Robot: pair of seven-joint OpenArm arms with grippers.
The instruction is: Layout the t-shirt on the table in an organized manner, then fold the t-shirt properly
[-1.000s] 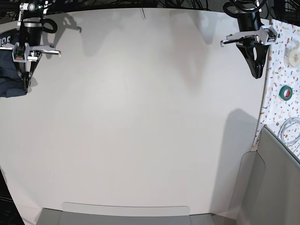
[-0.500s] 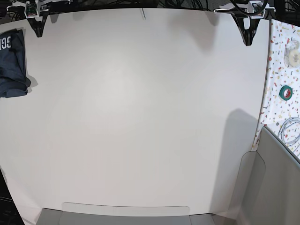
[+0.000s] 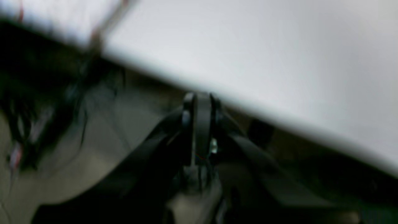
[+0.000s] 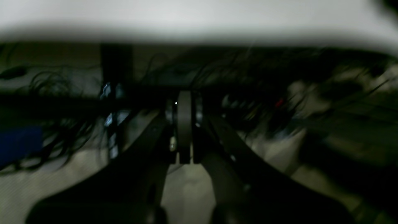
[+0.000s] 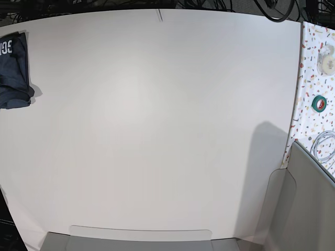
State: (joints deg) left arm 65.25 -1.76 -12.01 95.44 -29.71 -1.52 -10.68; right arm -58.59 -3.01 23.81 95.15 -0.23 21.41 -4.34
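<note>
The dark navy t-shirt (image 5: 12,70) lies bunched at the far left edge of the white table (image 5: 157,120), white letters showing on its top corner, part of it cut off by the frame. Neither gripper shows in the base view. My left gripper (image 3: 201,102) appears in its blurred wrist view with fingers pressed together, shut on nothing, beyond the table's edge (image 3: 279,62). My right gripper (image 4: 184,99) is likewise shut and empty, off the table (image 4: 186,15) over a dark tangle of cables.
A speckled strip (image 5: 316,78) runs along the right with a white tape roll (image 5: 328,63), a green tape roll (image 5: 319,103) and a coiled white cable (image 5: 324,146). Grey panels (image 5: 293,209) stand at the front right and front edge.
Both arms have pulled back past the far edge of the table and left the base view. The t-shirt stays where it lay at the left edge.
</note>
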